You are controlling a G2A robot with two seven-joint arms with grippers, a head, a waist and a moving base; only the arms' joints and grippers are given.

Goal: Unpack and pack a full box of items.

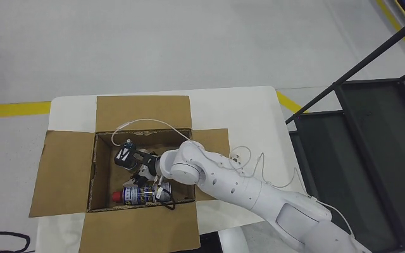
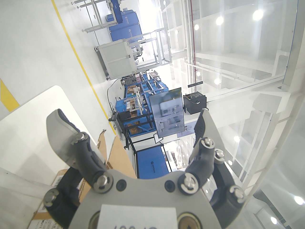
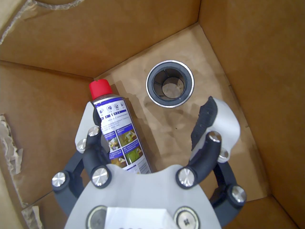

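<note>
A: Our right gripper hangs spread inside the box. What's nearest?
B: The spray can, lying flat just inside one finger, long axis along our reach, red cap away; the black sleeve stands ahead.

The matt brown cardboard box is showing rough torn edges; inside it, the glossy printed metal spray can is wearing a smooth red plastic cap.
</note>
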